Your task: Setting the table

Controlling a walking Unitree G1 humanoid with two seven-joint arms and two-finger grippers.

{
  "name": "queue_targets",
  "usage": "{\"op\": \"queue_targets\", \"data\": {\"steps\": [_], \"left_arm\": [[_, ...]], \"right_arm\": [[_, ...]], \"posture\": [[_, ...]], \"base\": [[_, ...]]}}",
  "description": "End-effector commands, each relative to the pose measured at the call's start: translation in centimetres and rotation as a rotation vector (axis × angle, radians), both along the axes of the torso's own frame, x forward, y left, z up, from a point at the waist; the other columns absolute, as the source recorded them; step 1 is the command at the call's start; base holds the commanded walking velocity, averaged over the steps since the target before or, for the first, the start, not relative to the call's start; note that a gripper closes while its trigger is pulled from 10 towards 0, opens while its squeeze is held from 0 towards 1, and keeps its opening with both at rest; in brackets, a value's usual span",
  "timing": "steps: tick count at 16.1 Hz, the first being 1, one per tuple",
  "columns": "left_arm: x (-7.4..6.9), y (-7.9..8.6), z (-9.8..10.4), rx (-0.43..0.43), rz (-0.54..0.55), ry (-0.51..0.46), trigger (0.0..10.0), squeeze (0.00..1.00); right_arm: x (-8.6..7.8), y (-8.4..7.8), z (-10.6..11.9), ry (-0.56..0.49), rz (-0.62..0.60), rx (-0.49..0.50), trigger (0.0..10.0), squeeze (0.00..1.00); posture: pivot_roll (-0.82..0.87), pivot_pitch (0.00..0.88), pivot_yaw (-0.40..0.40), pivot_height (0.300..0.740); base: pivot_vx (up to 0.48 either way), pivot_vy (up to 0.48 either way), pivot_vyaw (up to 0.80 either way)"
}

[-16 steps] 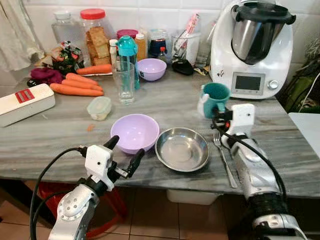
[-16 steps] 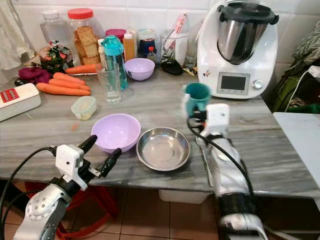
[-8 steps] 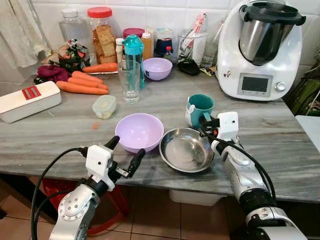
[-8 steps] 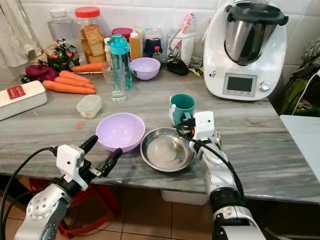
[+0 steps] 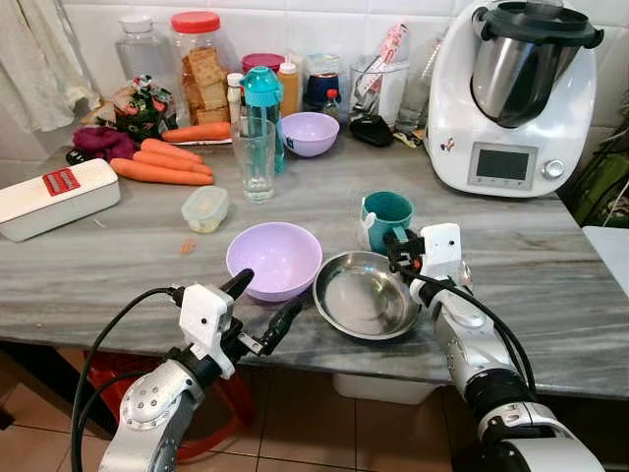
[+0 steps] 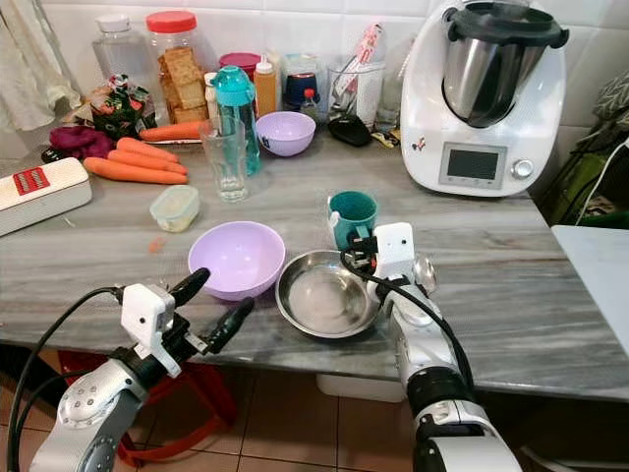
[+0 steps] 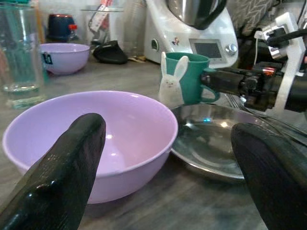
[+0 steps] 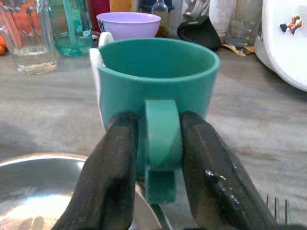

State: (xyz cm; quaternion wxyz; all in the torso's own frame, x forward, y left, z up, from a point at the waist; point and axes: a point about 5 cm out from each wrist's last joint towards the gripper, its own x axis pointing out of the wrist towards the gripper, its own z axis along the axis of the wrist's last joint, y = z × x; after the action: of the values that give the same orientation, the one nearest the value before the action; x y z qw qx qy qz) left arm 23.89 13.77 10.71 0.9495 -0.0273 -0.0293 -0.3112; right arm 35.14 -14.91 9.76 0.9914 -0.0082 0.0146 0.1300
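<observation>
On the marble counter (image 5: 118, 265), right claw (image 8: 156, 143) clamps the teal mug (image 8: 158, 81) handle; left claw (image 5: 265, 307) apart.

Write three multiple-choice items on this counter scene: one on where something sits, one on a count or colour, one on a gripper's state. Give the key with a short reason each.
1. Where is the steel plate?
A. Right beside the large purple bowl, on the side toward the robot's right
B. On top of the white kitchen machine
C. Behind the carrots

2. How many purple bowls are on the counter?
A. One
B. Two
C. Four

3. What is the right gripper doing?
A. Hanging open over the floor
B. Clamped on the handle of the teal mug
C. Holding a fork

Key: 1 A, the plate lies next to the big bowl near the front edge. 2 B, one large bowl in front and a small purple bowl at the back. 3 B, the right wrist view shows both fingers pressed on the mug's handle.
</observation>
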Motion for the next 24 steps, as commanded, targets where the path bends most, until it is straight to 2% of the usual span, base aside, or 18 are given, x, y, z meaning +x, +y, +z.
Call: {"op": "queue_targets", "data": {"steps": [1, 6, 10, 12, 15, 17, 19, 20, 21, 22, 23, 24], "left_arm": [[-0.1, 0.0, 0.3, 0.006, -0.013, -0.007, 10.0, 0.0], [0.1, -0.1, 0.4, 0.011, -0.029, -0.007, 10.0, 0.0], [0.2, -0.1, 0.4, 0.009, -0.014, -0.013, 10.0, 0.0], [0.3, -0.1, 0.5, 0.007, -0.009, -0.014, 10.0, 0.0], [0.6, -0.6, 0.6, -0.011, -0.01, -0.02, 10.0, 0.0], [0.9, -1.0, 0.7, -0.032, -0.002, -0.023, 10.0, 0.0], [1.8, -1.2, 1.0, -0.054, 0.071, -0.043, 10.0, 0.0], [2.1, -1.0, 1.0, -0.053, 0.107, -0.052, 10.0, 0.0], [2.7, 0.0, 1.3, -0.053, 0.216, -0.082, 10.0, 0.0], [3.1, 0.6, 1.2, -0.046, 0.284, -0.079, 10.0, 0.0], [3.5, 0.8, 1.1, -0.037, 0.313, -0.075, 10.0, 0.0], [4.1, 1.3, 1.1, -0.013, 0.376, -0.073, 10.0, 0.0]], "right_arm": [[0.3, 0.1, 0.4, -0.013, 0.009, -0.009, 10.0, 1.0], [0.3, -0.1, 0.5, -0.035, 0.004, 0.0, 10.0, 1.0], [0.1, -0.3, 2.7, -0.149, -0.027, 0.047, 10.0, 1.0], [-0.2, -0.3, 3.0, -0.171, -0.036, 0.052, 10.0, 1.0], [-2.3, 0.1, 3.1, -0.226, -0.058, 0.033, 10.0, 1.0], [-3.9, -0.4, 2.5, -0.24, -0.144, 0.009, 10.0, 1.0], [-5.9, -0.4, 1.6, -0.226, -0.166, -0.028, 10.0, 1.0], [-6.3, -0.4, 1.6, -0.226, -0.169, -0.039, 10.0, 1.0], [-6.9, -0.5, 1.1, -0.204, -0.175, -0.083, 10.0, 1.0], [-7.2, -0.5, 0.7, -0.195, -0.171, -0.111, 10.0, 0.77], [-7.4, -0.6, 0.7, -0.196, -0.17, -0.123, 10.0, 0.0], [-7.5, -0.5, 0.8, -0.198, -0.172, -0.14, 10.0, 0.0]], "posture": [[0.04, 0.0, -0.02, 0.74], [0.03, 0.0, -0.019, 0.74], [0.03, 0.0, -0.022, 0.74], [0.02, 0.0, -0.02, 0.74], [0.01, 0.0, -0.017, 0.74], [0.0, 0.0, -0.013, 0.74], [-0.02, 0.0, -0.009, 0.74], [-0.02, 0.0, -0.008, 0.74], [-0.03, 0.0, -0.006, 0.74], [-0.03, 0.0, -0.006, 0.74], [-0.03, 0.0, -0.006, 0.74], [-0.03, 0.0, -0.004, 0.74]], "base": [[0.0, 0.0, 0.0], [0.0, 0.0, 0.0], [0.0, 0.0, 0.0], [0.0, 0.0, 0.0], [0.0, 0.0, 0.0], [0.0, 0.0, 0.0], [0.0, 0.0, 0.0], [0.0, 0.0, 0.0], [0.0, 0.0, 0.0], [0.0, 0.0, 0.0], [0.0, 0.0, 0.0], [0.0, 0.0, 0.8]]}}
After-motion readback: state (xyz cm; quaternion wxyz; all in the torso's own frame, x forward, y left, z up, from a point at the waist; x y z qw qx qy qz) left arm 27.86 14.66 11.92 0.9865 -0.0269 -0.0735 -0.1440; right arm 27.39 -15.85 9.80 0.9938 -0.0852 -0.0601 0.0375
